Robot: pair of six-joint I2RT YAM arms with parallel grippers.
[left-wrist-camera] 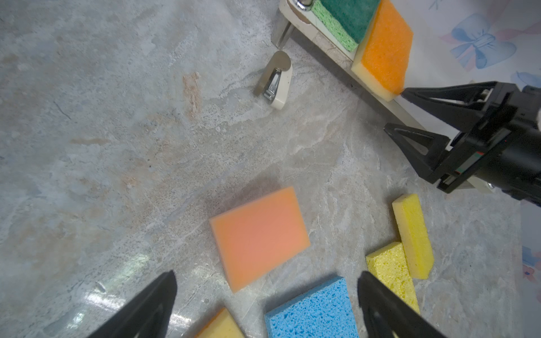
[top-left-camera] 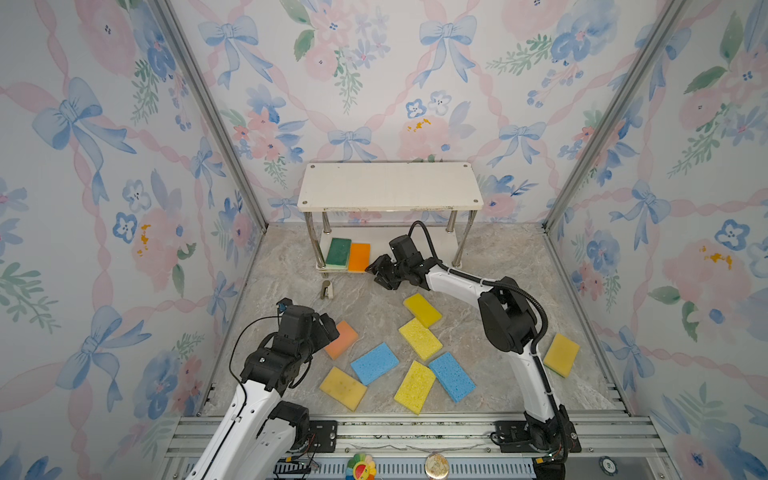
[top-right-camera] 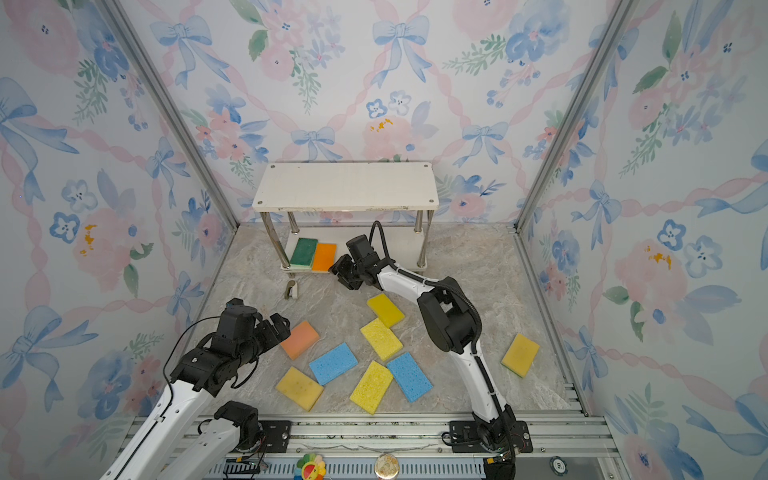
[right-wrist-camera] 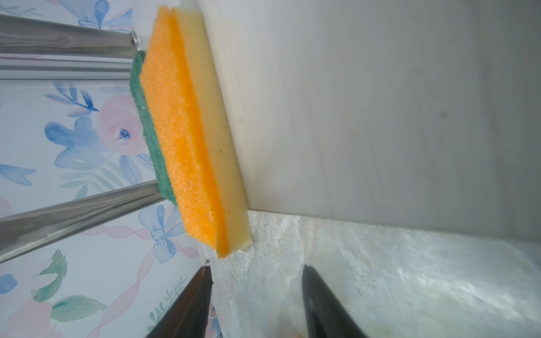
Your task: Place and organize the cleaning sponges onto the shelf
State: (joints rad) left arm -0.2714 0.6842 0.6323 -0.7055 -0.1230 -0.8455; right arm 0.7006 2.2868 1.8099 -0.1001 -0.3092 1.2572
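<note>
Sponges on the shelf (top-left-camera: pixel 390 187) number two in a top view: green sponge (top-left-camera: pixel 338 251) and orange sponge (top-left-camera: pixel 359 256) side by side on its lower tier, eight others on the surface (top-left-camera: pixel 291 299); the right gripper (top-left-camera: pixel 372 272) sits by the orange one. Left wrist view: the left gripper (left-wrist-camera: pixel 267 276), wide open and empty, hangs over a peach sponge (left-wrist-camera: pixel 259 237), probably the next pick, needing descent and squeeze. Right wrist view: right jaws parted, empty; green sponge mostly hidden.
</note>
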